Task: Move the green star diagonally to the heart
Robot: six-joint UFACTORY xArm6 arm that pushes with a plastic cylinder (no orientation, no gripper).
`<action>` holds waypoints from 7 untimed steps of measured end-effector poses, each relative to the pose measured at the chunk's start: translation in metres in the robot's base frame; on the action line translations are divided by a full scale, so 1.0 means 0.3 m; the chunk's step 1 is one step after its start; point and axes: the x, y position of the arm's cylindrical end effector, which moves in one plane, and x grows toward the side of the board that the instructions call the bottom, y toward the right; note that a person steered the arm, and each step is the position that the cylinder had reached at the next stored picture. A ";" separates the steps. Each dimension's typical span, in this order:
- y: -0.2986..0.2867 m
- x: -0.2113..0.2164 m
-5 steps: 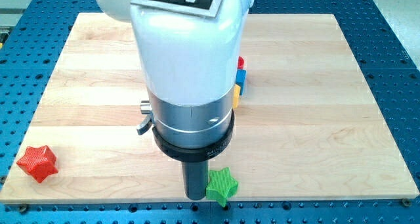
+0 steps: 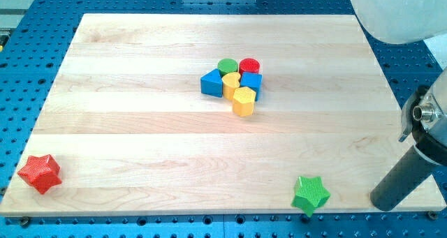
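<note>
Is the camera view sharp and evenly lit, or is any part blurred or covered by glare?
Camera view: even, soft light on the board; the green star, red star and the centre cluster are sharp with only faint shadows. The white arm body at the view's top right is bright and featureless; my tip looks slightly soft.

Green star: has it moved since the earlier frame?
Yes. The green star slid toward the view's right along the board's bottom edge; my tip is now to its right.
</note>
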 end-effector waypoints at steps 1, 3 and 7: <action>-0.106 -0.002; -0.731 -0.118; -0.734 0.000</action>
